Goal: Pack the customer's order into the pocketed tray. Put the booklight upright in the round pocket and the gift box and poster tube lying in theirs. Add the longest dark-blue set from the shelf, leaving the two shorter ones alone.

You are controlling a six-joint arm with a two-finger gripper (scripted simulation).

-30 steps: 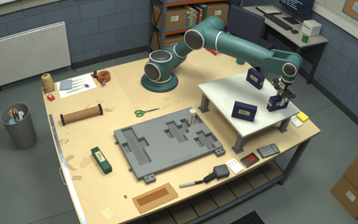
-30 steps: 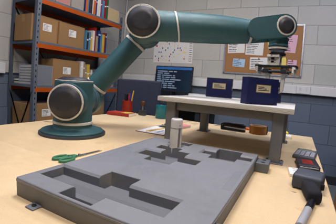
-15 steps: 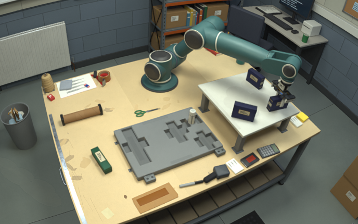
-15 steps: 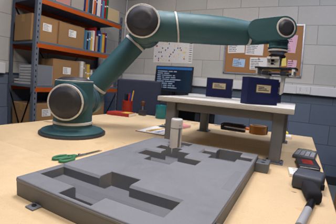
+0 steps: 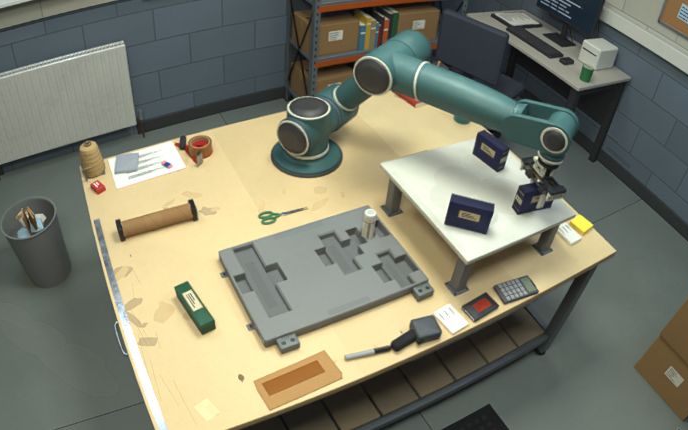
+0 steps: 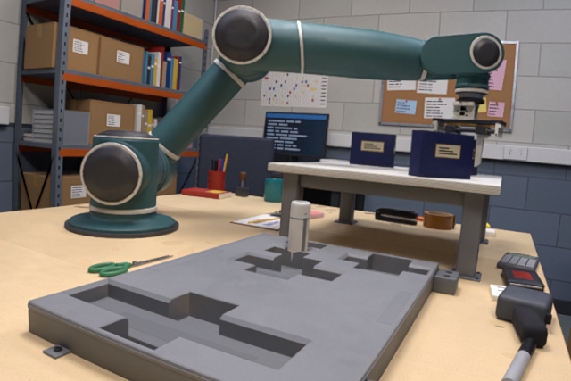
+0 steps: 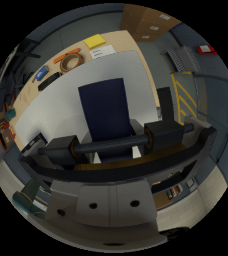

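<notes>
On the white raised shelf (image 5: 475, 192) at the right stand three dark-blue sets: one at the back (image 5: 490, 150), one near the front (image 5: 469, 213), one at the right edge (image 5: 527, 198) (image 7: 105, 112). My gripper (image 5: 542, 195) (image 6: 466, 135) (image 7: 112, 152) is lowered over the right-edge set, straddling it, and is open with nothing held. The grey pocketed tray (image 5: 320, 270) (image 6: 240, 303) lies mid-table. The white booklight (image 5: 369, 223) (image 6: 298, 225) stands upright in its back pocket. The green gift box (image 5: 194, 307) and brown poster tube (image 5: 156, 219) lie on the table to the left.
A waste bin (image 5: 37, 240) stands off the table's left side. Scissors (image 5: 280, 215) lie behind the tray. A tape gun (image 5: 408, 336), calculator (image 5: 515, 288) and cards lie at the front right. A cardboard sleeve (image 5: 298, 379) lies at the front edge.
</notes>
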